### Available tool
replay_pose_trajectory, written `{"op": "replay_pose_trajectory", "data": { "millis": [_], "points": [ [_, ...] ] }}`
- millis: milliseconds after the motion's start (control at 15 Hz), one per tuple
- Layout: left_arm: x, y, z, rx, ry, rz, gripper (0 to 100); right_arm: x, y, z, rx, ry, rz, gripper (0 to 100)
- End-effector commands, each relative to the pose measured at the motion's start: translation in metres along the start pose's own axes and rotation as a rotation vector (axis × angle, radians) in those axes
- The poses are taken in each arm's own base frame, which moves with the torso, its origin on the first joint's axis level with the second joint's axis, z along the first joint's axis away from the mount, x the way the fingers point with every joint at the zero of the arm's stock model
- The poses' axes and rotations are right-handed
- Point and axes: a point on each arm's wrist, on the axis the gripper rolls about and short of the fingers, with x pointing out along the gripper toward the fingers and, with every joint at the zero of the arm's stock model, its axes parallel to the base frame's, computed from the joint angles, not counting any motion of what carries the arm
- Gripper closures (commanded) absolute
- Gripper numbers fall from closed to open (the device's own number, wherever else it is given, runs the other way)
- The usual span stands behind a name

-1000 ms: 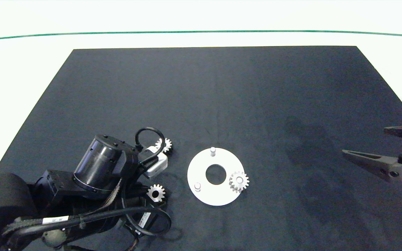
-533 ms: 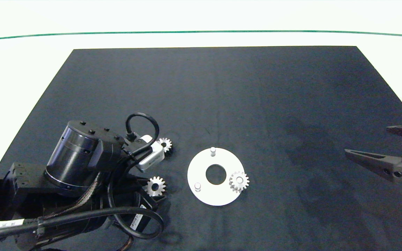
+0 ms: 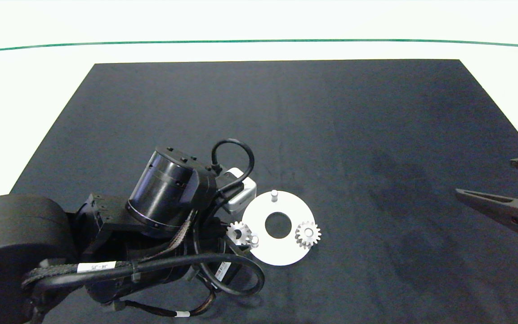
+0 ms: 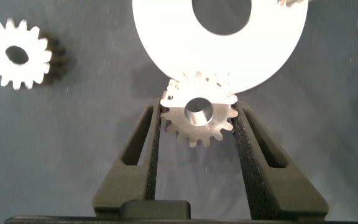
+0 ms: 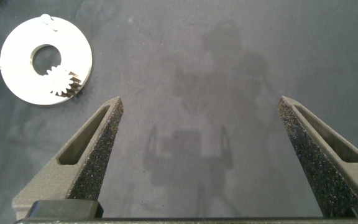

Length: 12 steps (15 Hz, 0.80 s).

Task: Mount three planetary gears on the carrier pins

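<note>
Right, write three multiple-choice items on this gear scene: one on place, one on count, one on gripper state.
1. Where is the gear that the left gripper holds?
A. at the white disc's edge, by a pin
B. far out on the mat
C. in the disc's centre hole

2. How many gears are already on pins?
A. none
B. one
C. three

3. How is the right gripper?
A. shut on a gear
B. open, empty
C. shut, empty

1 A: the left wrist view shows the gear overlapping the disc's rim.
2 B: only one seated gear shows.
3 B: its fingers stand wide apart over the bare mat.
</note>
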Motion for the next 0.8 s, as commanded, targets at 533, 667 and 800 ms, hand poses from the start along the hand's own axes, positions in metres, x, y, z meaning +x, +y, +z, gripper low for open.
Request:
{"op": "replay_pose_trajectory", "data": {
  "millis": [533, 667, 800],
  "points": [
    [0.0043, -0.0119, 0.004, 0.032, 0.003, -0.009, 78, -0.0003, 0.0, -0.0001, -0.002, 0.0, 0.0, 0],
    [0.0053, -0.0125, 0.0033, 0.037, 0.008, -0.005, 78, -0.0003, 0.0, -0.0001, -0.002, 0.0, 0.0, 0],
    [0.0058, -0.0108, 0.0042, 0.045, 0.006, 0.0, 78, 0.0002, 0.0001, -0.0001, -0.003, 0.002, 0.0, 0]
  ]
}}
